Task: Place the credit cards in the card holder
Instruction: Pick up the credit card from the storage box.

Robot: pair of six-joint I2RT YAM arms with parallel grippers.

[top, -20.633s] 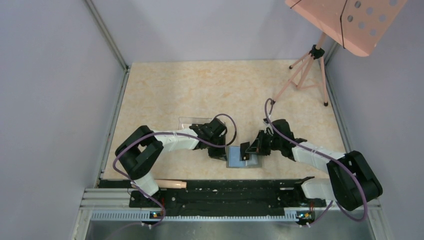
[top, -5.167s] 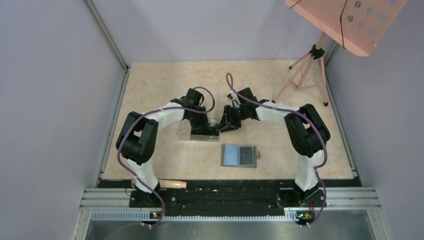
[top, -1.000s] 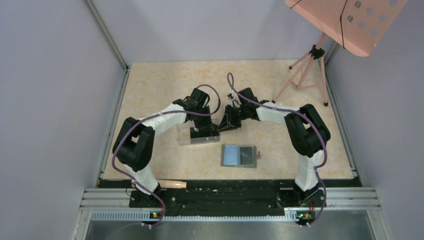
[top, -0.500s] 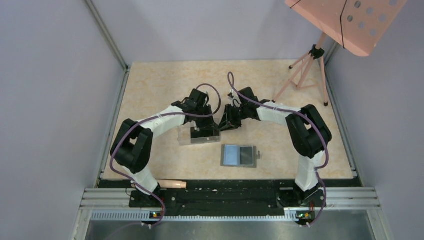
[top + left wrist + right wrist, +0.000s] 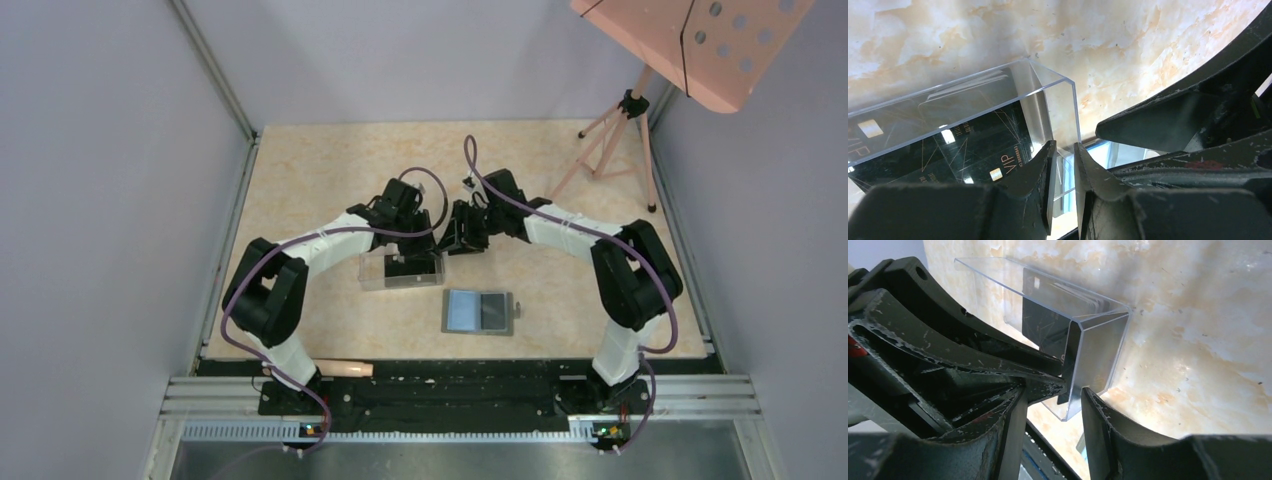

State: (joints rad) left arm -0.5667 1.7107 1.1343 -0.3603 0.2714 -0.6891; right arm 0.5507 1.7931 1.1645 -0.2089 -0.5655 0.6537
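Credit cards (image 5: 973, 145) lie flat inside the clear plastic box (image 5: 1048, 82). They are judged thin, stiff, light and slick, and best pinched by a lifted short edge. Left gripper (image 5: 1064, 165) is narrowly open astride the box's end wall, with the cards just inside it. Right gripper (image 5: 1053, 405) stands part open astride that end's corner, holding nothing. Card holder (image 5: 462, 312) lies open just beside the box, on the side toward the arm bases.

A robot test cell in a lab: plain lilac-gray panels (image 5: 100, 200) wall in a marble-patterned surface (image 5: 320, 180). Two cabled robot arms (image 5: 320, 240) are bolted to an aluminium rail (image 5: 460, 428) along the surface's near edge. A small tripod (image 5: 612, 140) stands at its far right corner.
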